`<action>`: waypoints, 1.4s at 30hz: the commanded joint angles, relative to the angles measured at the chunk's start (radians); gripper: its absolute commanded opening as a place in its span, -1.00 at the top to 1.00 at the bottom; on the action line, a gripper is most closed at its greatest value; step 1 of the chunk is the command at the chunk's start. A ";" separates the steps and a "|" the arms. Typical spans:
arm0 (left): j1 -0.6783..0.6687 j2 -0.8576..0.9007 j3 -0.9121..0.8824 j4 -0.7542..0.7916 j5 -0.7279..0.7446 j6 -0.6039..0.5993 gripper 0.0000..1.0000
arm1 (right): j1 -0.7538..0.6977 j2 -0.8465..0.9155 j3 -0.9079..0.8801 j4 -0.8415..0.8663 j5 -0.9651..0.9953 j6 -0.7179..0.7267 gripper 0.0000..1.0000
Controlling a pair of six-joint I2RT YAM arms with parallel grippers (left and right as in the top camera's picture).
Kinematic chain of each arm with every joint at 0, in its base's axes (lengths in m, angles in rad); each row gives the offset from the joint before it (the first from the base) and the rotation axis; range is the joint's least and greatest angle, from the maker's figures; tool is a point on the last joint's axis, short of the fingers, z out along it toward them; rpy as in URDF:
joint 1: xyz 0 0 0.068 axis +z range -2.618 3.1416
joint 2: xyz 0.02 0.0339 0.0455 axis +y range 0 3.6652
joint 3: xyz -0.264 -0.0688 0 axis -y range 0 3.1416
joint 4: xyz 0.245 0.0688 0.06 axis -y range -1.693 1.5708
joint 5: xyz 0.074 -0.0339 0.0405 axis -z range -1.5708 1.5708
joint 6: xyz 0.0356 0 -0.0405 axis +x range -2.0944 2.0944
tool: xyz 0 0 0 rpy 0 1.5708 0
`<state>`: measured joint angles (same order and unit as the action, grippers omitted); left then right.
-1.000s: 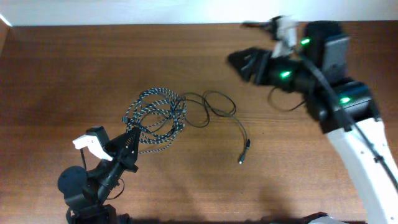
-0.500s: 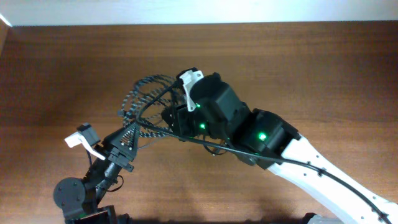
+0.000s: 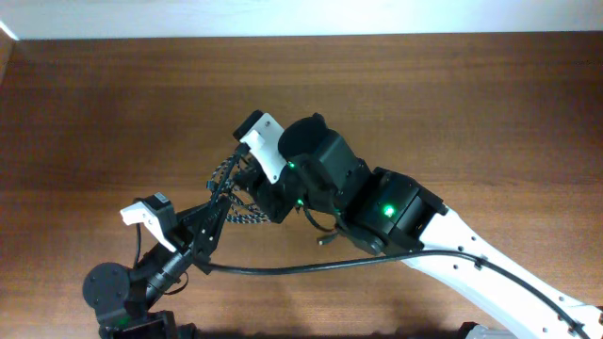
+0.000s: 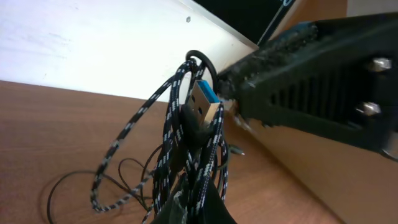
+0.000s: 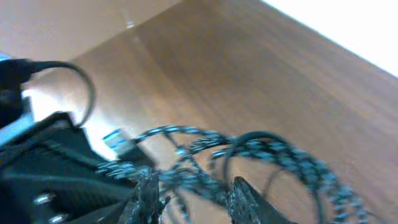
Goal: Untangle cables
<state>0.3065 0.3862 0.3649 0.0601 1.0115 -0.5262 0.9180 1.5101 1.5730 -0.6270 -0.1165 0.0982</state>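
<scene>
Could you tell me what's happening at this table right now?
Two robot arms are working on a tangle of cables. The left gripper is shut on the speckled braided cable, holding its loops and USB plug up off the table. The right gripper reaches across with its fingers either side of those loops; whether it grips them is unclear. A thinner black cable lies looped on the wood below.

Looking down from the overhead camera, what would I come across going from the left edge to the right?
Round black base of the left arm → white plastic tab on that arm → braided black-and-white speckled cable tangle → black right-arm wrist with green lights → white right forearm.
</scene>
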 commanded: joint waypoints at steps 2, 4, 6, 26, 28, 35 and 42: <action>0.004 -0.006 0.010 0.006 0.049 0.058 1.00 | 0.005 -0.002 0.007 0.003 0.125 -0.016 0.33; 0.004 -0.006 0.010 0.007 0.059 0.062 1.00 | 0.005 0.002 0.007 0.004 0.125 -0.015 0.33; 0.004 -0.006 0.010 0.007 0.059 0.062 1.00 | 0.005 0.010 0.007 0.004 0.124 -0.013 0.35; 0.004 -0.006 0.010 -0.417 -0.358 0.132 1.00 | -0.226 -0.322 0.039 0.003 0.211 0.031 0.92; 0.004 -0.006 0.010 -0.452 -0.430 0.131 1.00 | -0.370 -0.420 0.039 0.026 0.211 0.068 0.92; 0.004 -0.006 0.010 -0.525 -0.480 0.087 1.00 | -0.650 -0.558 0.038 -0.005 0.125 0.098 0.92; 0.004 -0.006 0.010 0.034 0.006 0.090 1.00 | -0.644 -0.304 0.037 0.024 -0.569 0.102 0.56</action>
<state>0.3080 0.3843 0.3637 0.0563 0.9127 -0.3832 0.2714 1.1385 1.6176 -0.6186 -0.3702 0.1978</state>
